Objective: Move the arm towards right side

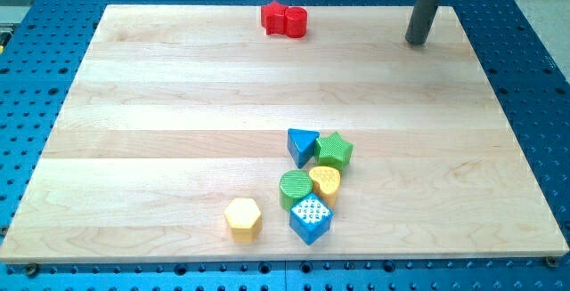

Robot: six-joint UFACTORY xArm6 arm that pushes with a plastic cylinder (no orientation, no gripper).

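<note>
Tip [417,41] first, because that is all you are steering: you have it up near the view's top right, resting on bare board [178,104] with nothing touching it, and as a plain rod it has no jaws to open or close and carries nothing. Look left along that top edge and you'll see the red star [274,16] and red cylinder [296,22] pressed together, well apart from the tip. Down toward the view's bottom sits the cluster: blue triangle [301,144] touching the green star [335,149], then the green cylinder [295,188] and yellow heart [324,181] side by side, the blue cube [310,217] just below them, and the yellow hexagon [242,217] off to their left. All of that is far from the tip. On progress, I'd judge you well along: the tip is already right of every block and not far from the board's right edge. What seems left is only a short slide further right, and the path looks free of blocks.
</note>
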